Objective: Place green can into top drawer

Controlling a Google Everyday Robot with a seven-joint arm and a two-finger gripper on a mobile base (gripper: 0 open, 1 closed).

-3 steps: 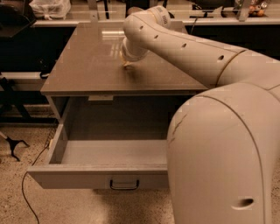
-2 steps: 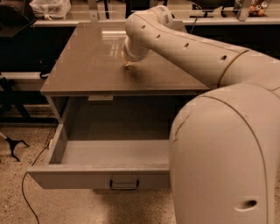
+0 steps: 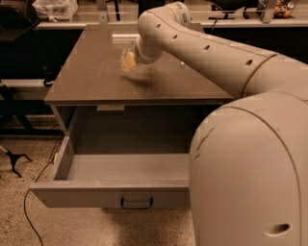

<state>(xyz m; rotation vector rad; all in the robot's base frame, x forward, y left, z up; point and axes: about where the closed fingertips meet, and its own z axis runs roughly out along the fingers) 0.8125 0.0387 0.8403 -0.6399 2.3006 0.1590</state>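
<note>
The top drawer [image 3: 96, 194] is pulled wide open below the grey-brown cabinet top [image 3: 91, 72]. What shows of its inside is bare, and its dark loop handle [image 3: 136, 202] sits at the centre of the front panel. My gripper [image 3: 129, 62] hovers just above the middle of the cabinet top, at the end of my white arm [image 3: 207, 48], which reaches in from the right. Only its pale yellowish tip shows. The green can is out of view, possibly hidden behind the arm or wrist.
My large white body [image 3: 250, 182] fills the lower right and covers the drawer's right end. A plastic bag [image 3: 55, 8] lies on the counter behind. A black cable [image 3: 29, 211] and a dark stand foot [image 3: 14, 161] are on the floor at left.
My gripper has opened and risen a little over the cabinet top. The drawer has not moved.
</note>
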